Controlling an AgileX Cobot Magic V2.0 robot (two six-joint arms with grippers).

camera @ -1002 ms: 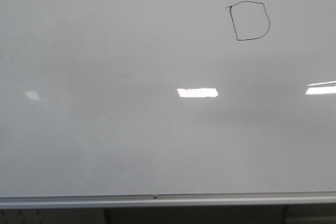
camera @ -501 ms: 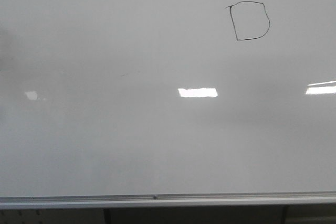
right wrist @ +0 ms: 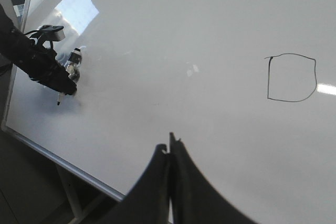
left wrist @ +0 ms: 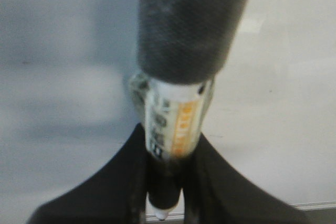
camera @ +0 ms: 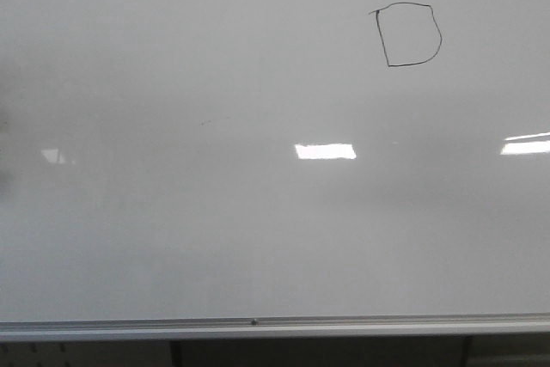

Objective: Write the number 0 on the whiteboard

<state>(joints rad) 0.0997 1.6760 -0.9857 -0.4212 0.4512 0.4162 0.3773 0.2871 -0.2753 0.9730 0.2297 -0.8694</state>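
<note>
Whiteboard (camera: 215,229), glossy, bears thin D-shaped number 0 (camera: 409,34); left tool (left wrist: 167,182) pinches marker (left wrist: 176,124), right tool (right wrist: 169,153) pressed together.

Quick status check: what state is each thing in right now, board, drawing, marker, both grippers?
whiteboard: upright, mostly blank, faint smudges.
number 0: drawn, closed outline, D-shaped.
marker: held in the left gripper, tip off the board.
left gripper: shut on the marker.
right gripper: shut, holding nothing.

Left gripper (left wrist: 165,203): I see it clamped on a marker (left wrist: 176,124).
Backdrop: whiteboard (left wrist: 283,103), blurred.
</note>
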